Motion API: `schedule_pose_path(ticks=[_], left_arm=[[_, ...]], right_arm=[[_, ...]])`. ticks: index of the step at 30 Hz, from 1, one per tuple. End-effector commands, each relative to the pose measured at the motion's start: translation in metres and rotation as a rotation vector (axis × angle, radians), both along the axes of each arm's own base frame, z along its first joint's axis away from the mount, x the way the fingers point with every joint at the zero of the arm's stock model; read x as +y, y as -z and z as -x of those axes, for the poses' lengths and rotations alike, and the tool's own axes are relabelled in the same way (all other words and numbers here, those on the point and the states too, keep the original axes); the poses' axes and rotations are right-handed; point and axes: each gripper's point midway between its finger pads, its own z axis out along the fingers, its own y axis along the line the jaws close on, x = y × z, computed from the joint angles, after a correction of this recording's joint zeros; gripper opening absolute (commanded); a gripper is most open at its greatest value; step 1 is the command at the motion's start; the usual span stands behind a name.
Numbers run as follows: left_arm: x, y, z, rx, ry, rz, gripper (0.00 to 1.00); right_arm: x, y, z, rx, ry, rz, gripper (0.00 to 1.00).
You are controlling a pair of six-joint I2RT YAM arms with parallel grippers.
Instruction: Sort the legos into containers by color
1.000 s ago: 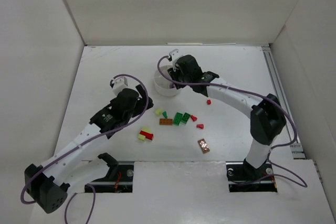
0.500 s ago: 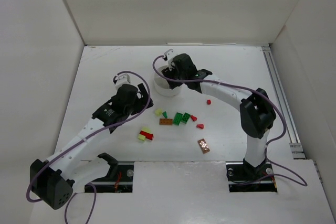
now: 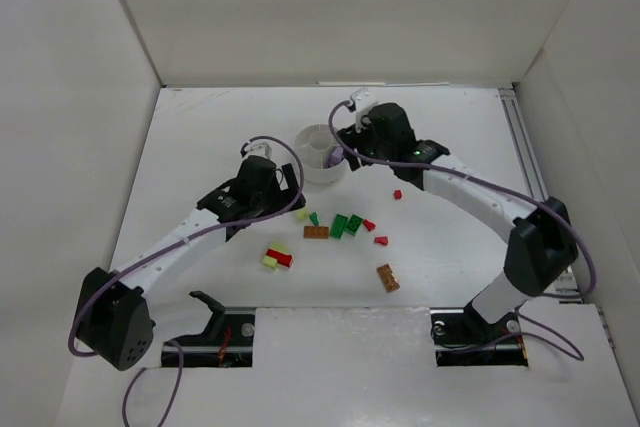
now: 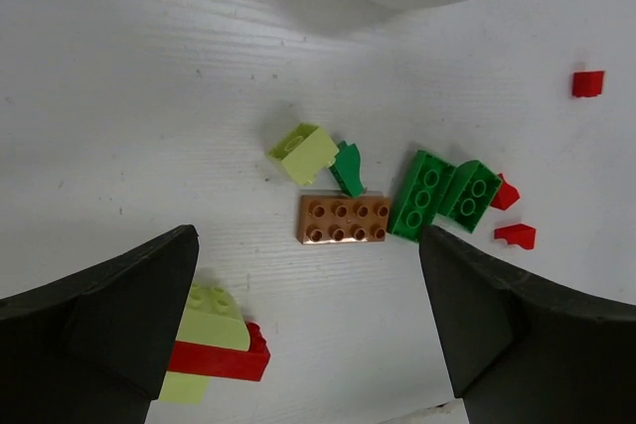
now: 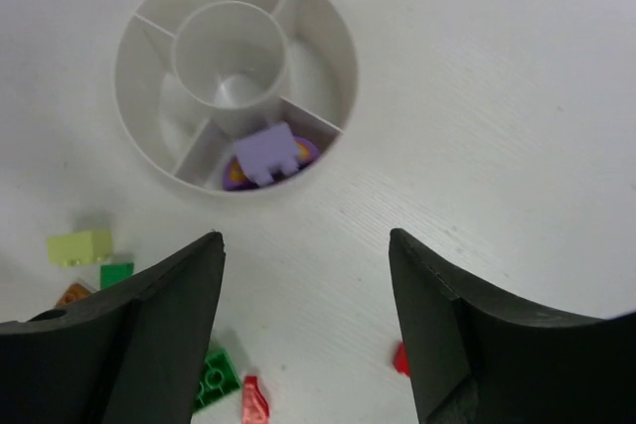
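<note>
Hovering over loose legos (image 3: pixel 345 224) mid-surface, left jaws gaped, empty. Right jaws likewise spread, empty, just right of dish (image 5: pixel 338 67). Purple bricks (image 5: pixel 263 156) lay in one wedge. Risk: orange-brown brick (image 4: pixel 343 218) touched green bricks (image 4: pixel 442 196); closing there might catch two colours and missort.

The white table (image 3: pixel 200 147) carries the round dish (image 3: pixel 312 175); loose legos (image 3: pixel 346 225) lie scattered near it.

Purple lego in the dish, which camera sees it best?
Right wrist view. There the purple lego lies fully visible from above in one wedge compartment of the white dish. The top external view shows only a tiny purple spot in the dish. The left wrist view catches just a purple sliver at its top edge.
</note>
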Motion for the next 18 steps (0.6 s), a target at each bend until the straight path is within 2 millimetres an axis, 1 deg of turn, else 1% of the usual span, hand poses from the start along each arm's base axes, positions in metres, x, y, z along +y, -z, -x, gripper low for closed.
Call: schedule_pose_path(ticks=[1,2,3,4,5,6,7,8,9,10,11,12,13,14,15,16,18], left_arm=[[-0.015,0.017,0.003,0.031,0.067,-0.012,0.91],[-0.016,0.022,0.001,0.035,0.067,-0.026,0.91],[-0.016,0.032,-0.002,0.06,0.06,-0.05,0.91],[-0.021,0.031,-0.004,0.062,0.069,-0.052,0.89],[-0.021,0.035,-0.006,0.069,0.063,-0.064,0.87],[-0.023,0.036,-0.008,0.077,0.056,-0.061,0.86],[-0.025,0.039,-0.012,0.081,0.055,-0.063,0.83],[-0.024,0.042,-0.013,0.085,0.049,-0.074,0.83],[-0.026,0.039,-0.016,0.069,0.049,-0.063,0.82],[-0.026,0.043,-0.016,0.08,0.049,-0.071,0.82],[-0.026,0.048,-0.019,0.08,0.043,-0.079,0.82],[-0.026,0.052,-0.018,0.092,0.043,-0.087,0.82],[-0.027,0.054,-0.02,0.097,0.043,-0.09,0.82],[-0.026,0.064,-0.019,0.122,0.044,-0.107,0.82],[-0.027,0.064,-0.023,0.123,0.031,-0.108,0.82],[-0.027,0.069,-0.021,0.145,0.017,-0.109,0.82],[-0.027,0.068,-0.028,0.14,-0.015,-0.111,0.82]], right_arm=[[-0.031,-0.033,0.005,-0.059,0.066,-0.093,0.72],[-0.042,-0.032,0.009,-0.053,0.081,-0.087,0.72],[-0.053,-0.028,0.018,-0.041,0.091,-0.078,0.72],[-0.058,-0.026,0.023,-0.036,0.1,-0.069,0.74],[-0.067,-0.024,0.025,-0.032,0.119,-0.059,0.74],[-0.077,-0.016,0.028,-0.019,0.143,-0.041,0.74],[-0.088,-0.019,0.031,-0.022,0.166,-0.034,0.74],[-0.089,-0.018,0.035,-0.019,0.171,-0.041,0.74],[-0.097,-0.01,0.038,-0.002,0.183,-0.029,0.74],[-0.099,-0.013,0.042,-0.01,0.183,-0.035,0.74],[-0.106,-0.01,0.043,0.002,0.202,-0.036,0.74],[-0.107,-0.01,0.045,0.002,0.202,-0.036,0.74],[-0.113,-0.004,0.045,0.011,0.216,-0.029,0.74],[-0.118,-0.008,0.045,0.008,0.228,-0.032,0.74],[-0.118,-0.007,0.048,0.009,0.221,-0.036,0.74],[-0.121,-0.007,0.047,0.009,0.23,-0.037,0.74],[-0.126,-0.005,0.049,0.016,0.239,-0.032,0.74]])
